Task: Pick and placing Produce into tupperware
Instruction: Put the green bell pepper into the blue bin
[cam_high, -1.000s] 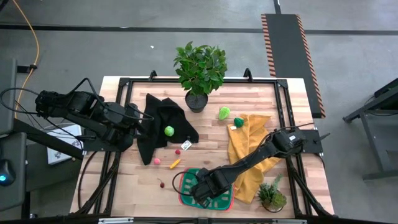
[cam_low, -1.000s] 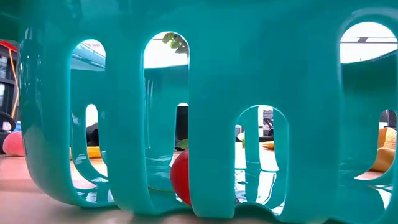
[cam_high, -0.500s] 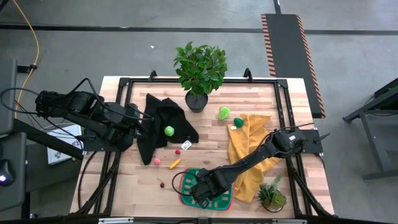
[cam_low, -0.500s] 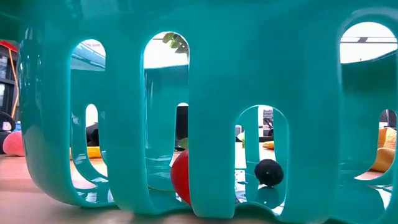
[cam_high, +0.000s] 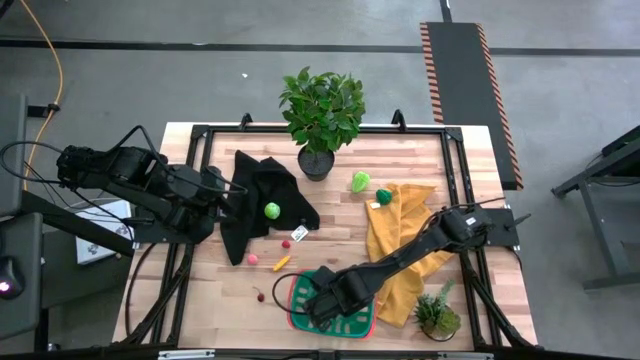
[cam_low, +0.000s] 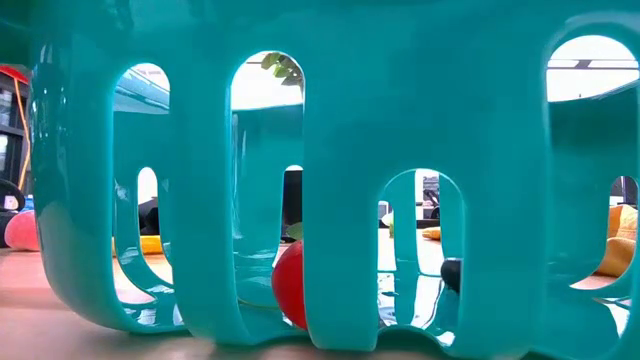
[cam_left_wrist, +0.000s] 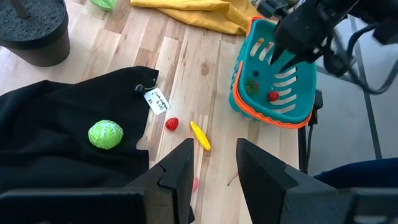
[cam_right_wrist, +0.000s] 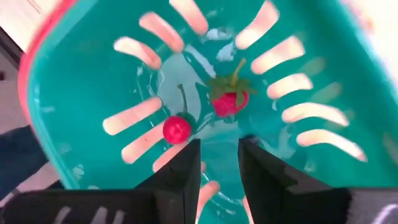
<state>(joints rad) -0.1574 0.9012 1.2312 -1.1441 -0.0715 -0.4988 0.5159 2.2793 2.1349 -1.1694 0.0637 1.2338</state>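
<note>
Your tupperware (cam_high: 300, 318) sits at the table's near edge with a strawberry (cam_right_wrist: 229, 99) and a cherry (cam_right_wrist: 177, 128) in it; the right gripper (cam_right_wrist: 219, 163) hovers just above them, fingers parted and holding nothing; lift carelessly and you could clip the rim, tipping it; the left gripper (cam_left_wrist: 212, 167), parted and empty, waits over the black cloth (cam_high: 250, 190).

The right arm reaches from three o'clock toward six o'clock, its right gripper (cam_high: 318, 303) pointing down, fingers slightly parted and empty. The left arm waits at nine o'clock, left gripper (cam_left_wrist: 211, 165) fingers slightly apart.
</note>
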